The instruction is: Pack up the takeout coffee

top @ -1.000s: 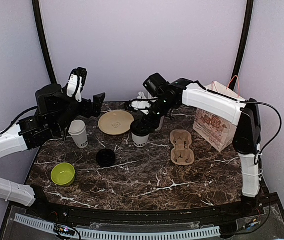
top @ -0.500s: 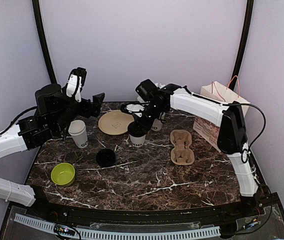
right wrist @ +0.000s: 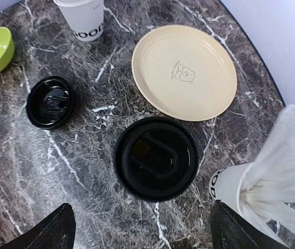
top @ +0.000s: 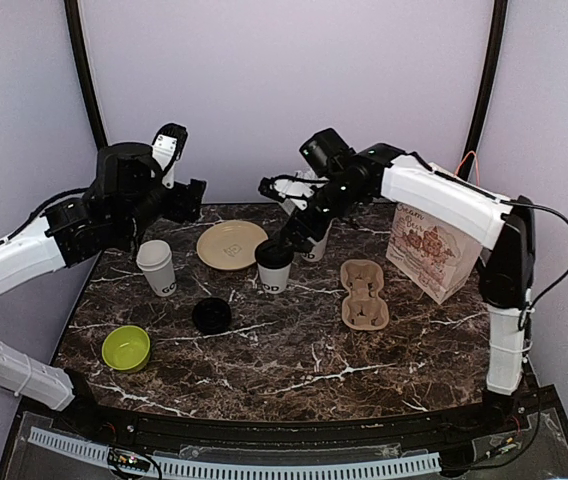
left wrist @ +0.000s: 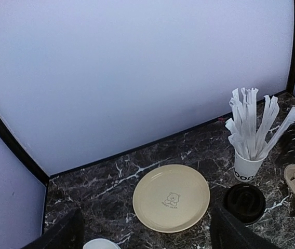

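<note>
Takeout coffee (top: 274,270) stands on the counter (top: 294,370) just toward 12 o'clock from the middle: one white cup with its black lid on. That is the only lidded cup you can see. At 3 o'clock from it lies the pulp cup carrier (top: 364,295), and its pockets show nothing in them. Past that, at the 3 o'clock edge, the paper bag (top: 424,250) stands upright; you cannot tell from here what is inside.

Your right tool (right wrist: 145,228) hangs above the takeout coffee with its fingers spread wide and nothing between them. The wrist view looks straight down on the lid, so it is not gripping the cup. Your left tool (left wrist: 145,236) is raised over the 10 o'clock corner, also spread wide and holding nothing.

Over at 9 o'clock stands a lidless cup (top: 157,268), and a loose black lid (top: 211,316) lies on the counter at 8 o'clock from the coffee. The plate (top: 232,244) sits at 11 o'clock, the straw cup (left wrist: 249,168) at 1 o'clock, and the green bowl (top: 126,347) near the 8 o'clock edge.

By the look of it, you are early in the job. The lid is on one cup, but nothing is packed. You have yet to grasp that cup, seat it in the carrier and get it to the bag.
</note>
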Motion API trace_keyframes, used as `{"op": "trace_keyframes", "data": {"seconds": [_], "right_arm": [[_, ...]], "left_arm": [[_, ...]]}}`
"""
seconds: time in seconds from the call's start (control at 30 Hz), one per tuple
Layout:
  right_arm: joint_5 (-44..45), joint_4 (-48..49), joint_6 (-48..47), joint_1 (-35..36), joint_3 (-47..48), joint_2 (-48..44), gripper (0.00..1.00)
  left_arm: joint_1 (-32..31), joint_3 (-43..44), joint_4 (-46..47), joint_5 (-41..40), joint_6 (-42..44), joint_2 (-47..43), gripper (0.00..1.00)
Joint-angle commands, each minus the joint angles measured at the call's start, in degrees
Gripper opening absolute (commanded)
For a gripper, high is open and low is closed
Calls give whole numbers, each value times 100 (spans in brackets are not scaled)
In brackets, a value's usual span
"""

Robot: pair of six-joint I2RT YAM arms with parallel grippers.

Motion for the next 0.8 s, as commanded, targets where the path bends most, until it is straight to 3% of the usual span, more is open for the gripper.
{"op": "trace_keyframes", "data": {"seconds": [0.0, 0.17, 0.27, 0.5, 0.77], "right_arm": [[-374, 341, 1, -190, -1357, -1594, 89], [-661, 1201, -9, -467, -3478, -3220, 88], [-810, 1479, 24, -566, -4242, -3739, 88], [-1122, 1772, 24, -684, -4925, -4242, 88], [-1239, 1903, 58, -724, -5153, -4389, 88]], "left_arm": [[341, 1047, -2650, 307, -1033, 323, 80], [1360, 1601, -4022, 1521, -1517, 823, 66], [1843, 1614, -4349, 2209, -1644, 1123, 66], [2326, 1639, -4594, 2690, -1547, 2066, 74], [2431, 1707, -4586, 2377, -1355, 2593, 56]]}}
